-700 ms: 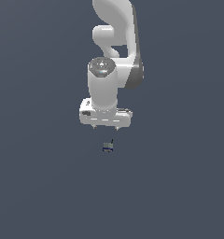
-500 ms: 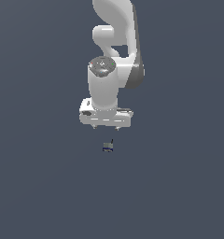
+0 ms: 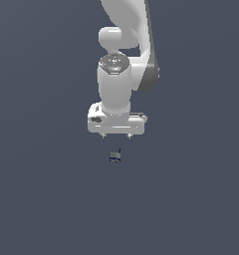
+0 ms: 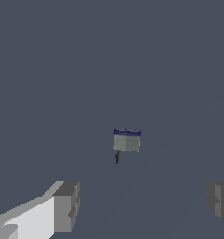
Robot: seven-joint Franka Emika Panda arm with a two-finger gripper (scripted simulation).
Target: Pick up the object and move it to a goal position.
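The object (image 3: 115,156) is a tiny whitish-grey box with dark blue bands, lying on the dark grey surface just in front of the white arm. In the wrist view the object (image 4: 127,140) shows a blue band along one edge and a thin dark stub below it. My gripper (image 3: 116,135) hangs above and slightly behind the object, apart from it. Its jaws stand wide open and empty; one grey fingertip (image 4: 66,206) and the other (image 4: 220,201) show far apart in the wrist view.
The white arm (image 3: 126,50) rises behind the gripper toward the top of the exterior view. The dark grey surface (image 3: 47,199) fills the rest of both views.
The arm and gripper have shifted slightly toward the exterior view's right. The object has not moved.
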